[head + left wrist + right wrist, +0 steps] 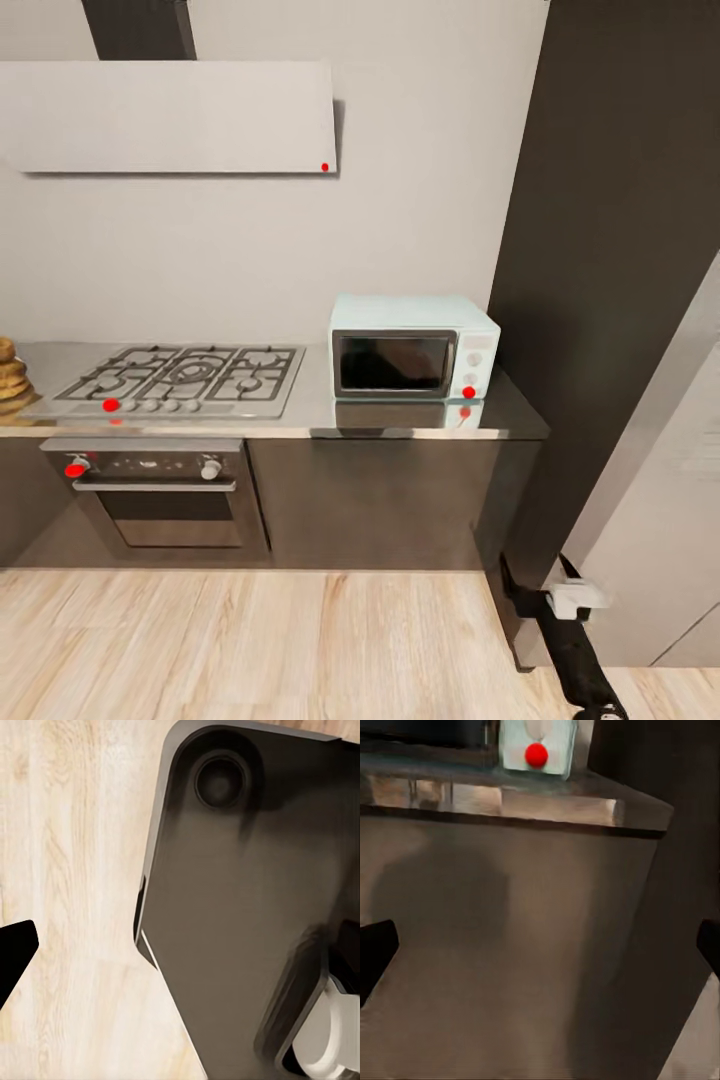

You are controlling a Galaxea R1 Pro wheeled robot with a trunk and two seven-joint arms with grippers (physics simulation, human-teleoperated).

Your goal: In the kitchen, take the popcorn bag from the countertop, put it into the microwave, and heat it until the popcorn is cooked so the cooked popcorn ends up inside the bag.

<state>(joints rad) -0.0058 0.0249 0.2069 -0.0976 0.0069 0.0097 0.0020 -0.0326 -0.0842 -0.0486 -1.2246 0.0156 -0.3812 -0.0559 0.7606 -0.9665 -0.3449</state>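
Note:
In the head view the pale mint-blue microwave (414,347) stands with its dark door closed at the right end of the grey countertop (400,420). The tan-gold popcorn bag (12,378) sits at the far left of the counter, cut off by the picture's edge. My right gripper (544,949) is open, its dark fingertips (375,952) wide apart, facing the dark cabinet front below the microwave's red dot (537,754). My left gripper (184,949) hangs open over the wood floor beside my dark base (240,907). No loose popcorn is visible.
A gas hob (185,378) lies left of the microwave, above a built-in oven (155,490) with a red knob. A flat white hood (170,115) hangs on the wall. A tall dark cabinet (610,250) stands at the right. My right arm (575,650) hangs low beside it.

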